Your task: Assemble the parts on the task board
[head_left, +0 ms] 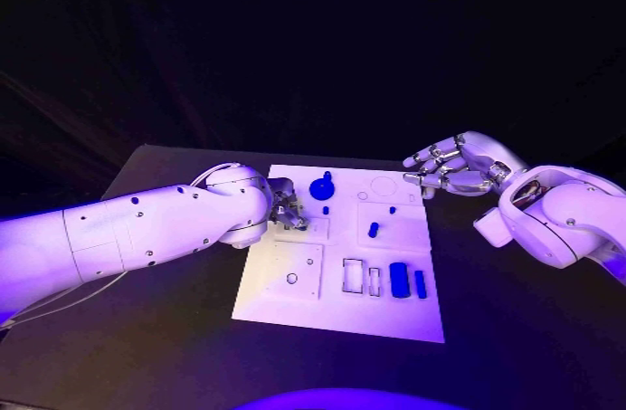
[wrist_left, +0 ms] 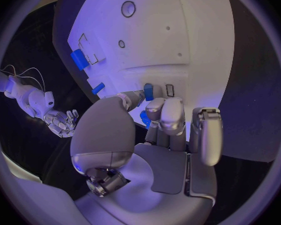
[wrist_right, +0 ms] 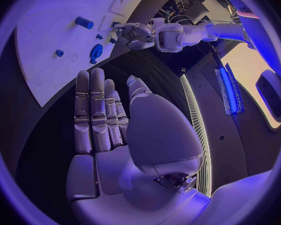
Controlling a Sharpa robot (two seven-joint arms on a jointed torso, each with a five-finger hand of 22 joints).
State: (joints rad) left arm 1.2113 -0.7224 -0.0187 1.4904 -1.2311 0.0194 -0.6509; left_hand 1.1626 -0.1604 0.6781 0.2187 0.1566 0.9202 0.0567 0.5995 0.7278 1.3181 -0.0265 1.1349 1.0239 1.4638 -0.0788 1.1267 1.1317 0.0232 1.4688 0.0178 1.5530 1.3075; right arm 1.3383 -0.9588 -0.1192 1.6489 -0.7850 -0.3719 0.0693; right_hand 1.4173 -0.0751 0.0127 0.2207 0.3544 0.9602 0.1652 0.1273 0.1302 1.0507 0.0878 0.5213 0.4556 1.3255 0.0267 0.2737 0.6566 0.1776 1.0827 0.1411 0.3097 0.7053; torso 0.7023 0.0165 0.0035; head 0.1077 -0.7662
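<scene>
The white task board lies in the middle of the black table. My left hand hovers with curled fingers over the board's far left part. Its thumb and fingertips sit right beside a small blue peg, and contact is unclear. A round blue knob stands just past that hand. Two blue blocks lie near the board's right front, and small blue pieces stand mid-board. My right hand floats off the board's far right corner, fingers straight, palm empty.
Empty rectangular slots and a round hole mark the board's near half. Bare black table surrounds the board on all sides. My left forearm crosses the table left of the board.
</scene>
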